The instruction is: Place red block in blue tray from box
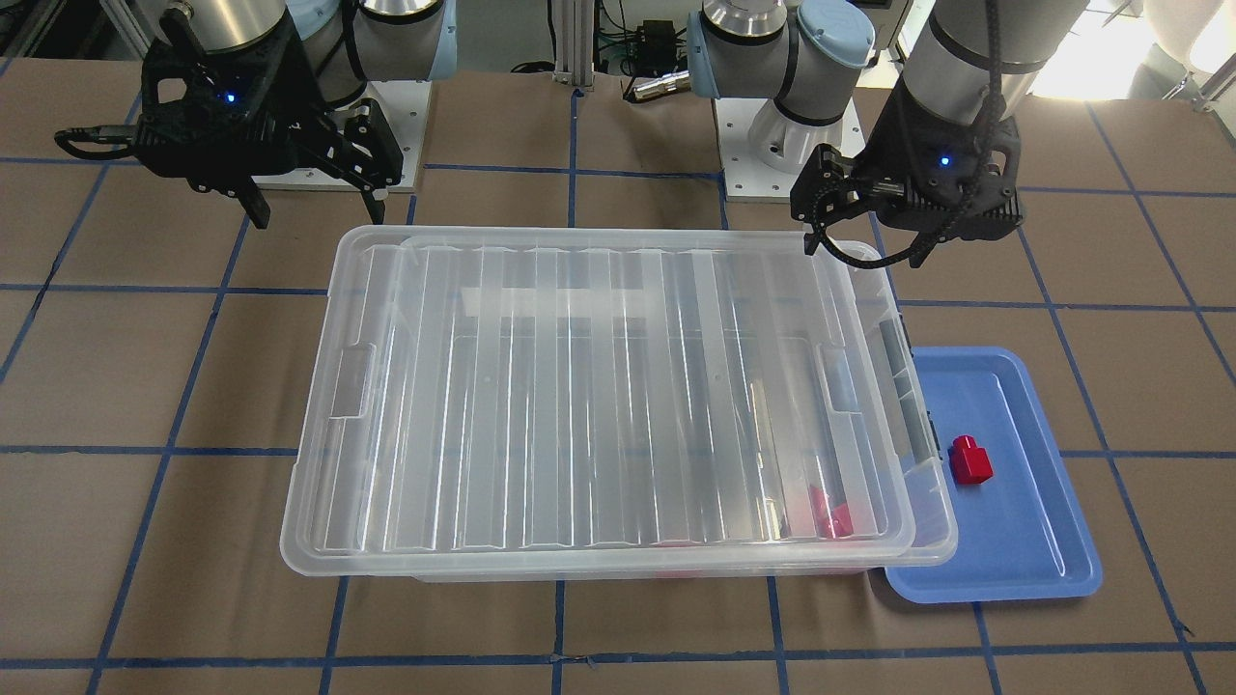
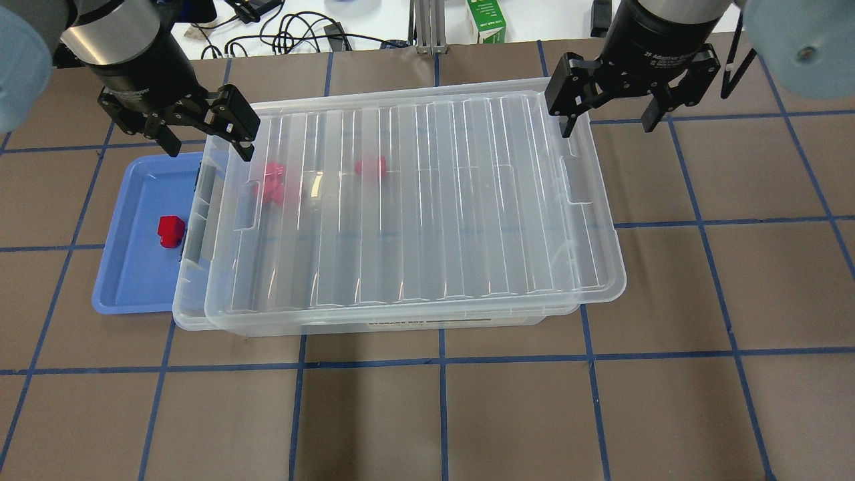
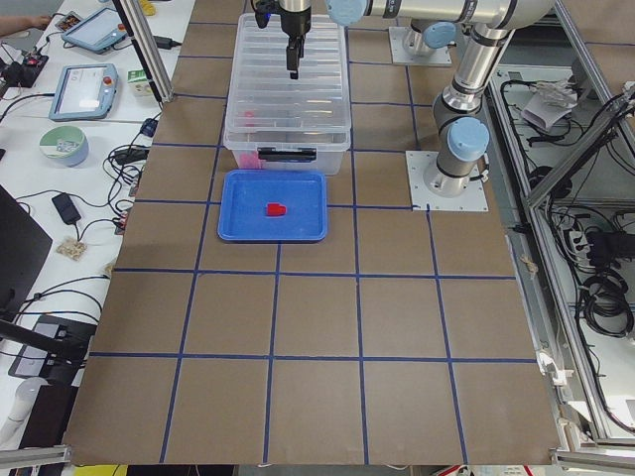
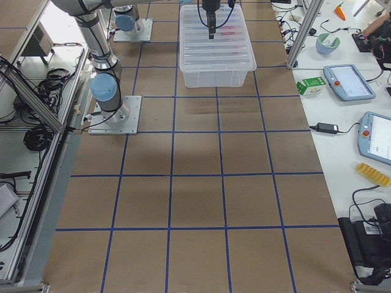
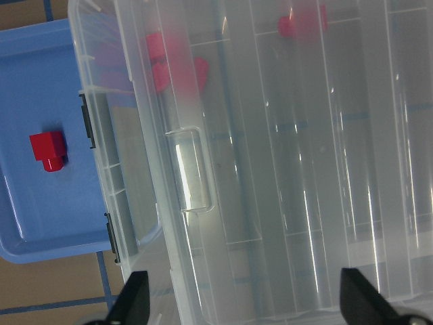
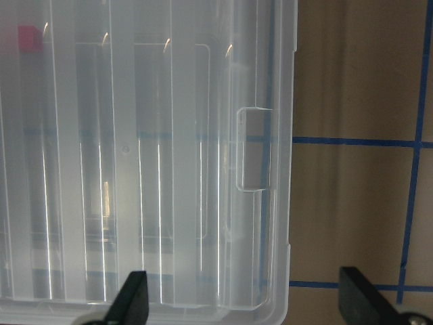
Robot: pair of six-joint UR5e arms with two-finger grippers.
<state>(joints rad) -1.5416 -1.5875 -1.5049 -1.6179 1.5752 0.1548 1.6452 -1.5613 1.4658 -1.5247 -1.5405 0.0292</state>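
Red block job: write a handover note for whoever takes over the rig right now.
Left hand: open, empty, above the tray-side end of the box.
Right hand: open, empty, above the other end.
Red block lies in the blue tray, beside the box.
Other red blocks sit inside the box; its lid rests on top, shifted off square.
Done: placement. Left: perhaps seating the lid.

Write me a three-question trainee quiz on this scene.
1. True or false: a small glossy red plastic block lies in the shallow blue plastic tray.
2. The ribbed clear lid is: A) off and set aside, B) on top of the large clear plastic bin, C) out of view.
3. Fill in: the left gripper and right gripper are both ____ (open/shut).
Key: 1 true; 2 B; 3 open.
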